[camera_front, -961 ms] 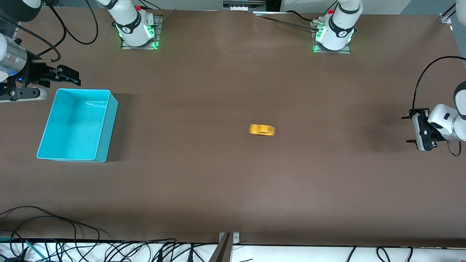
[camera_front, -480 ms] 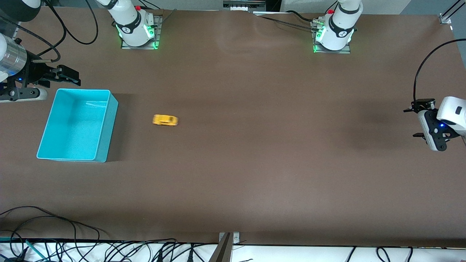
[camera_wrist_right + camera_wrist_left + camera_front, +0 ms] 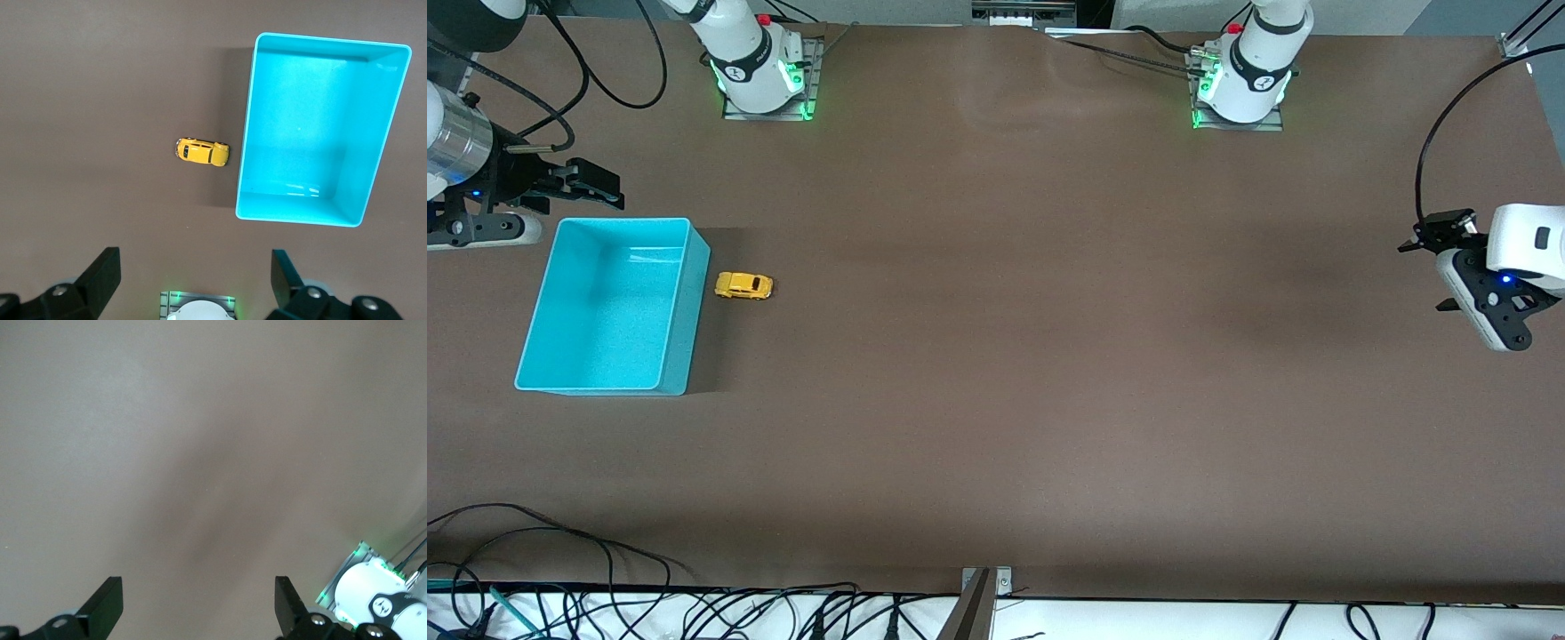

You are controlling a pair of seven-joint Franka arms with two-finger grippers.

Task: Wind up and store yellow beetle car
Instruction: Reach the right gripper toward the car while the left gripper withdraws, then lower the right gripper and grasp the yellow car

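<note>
The yellow beetle car point(image 3: 743, 285) rests on its wheels on the worktop point(image 3: 1014, 400), just beside the turquoise bin point(image 3: 678, 311) near the edge at the right arm's end; whether they touch is hard to tell.

The step in hand looks like picking the car up for storing. A good pick would come straight down, pinching across its narrow sides, clear of the bin wall.

The right tool point(image 3: 596, 188) hangs over the worktop by the bin's corner, spread, holding nothing. The left tool point(image 3: 1436, 276) is rising over the edge at the left arm's end, spread and empty.
</note>
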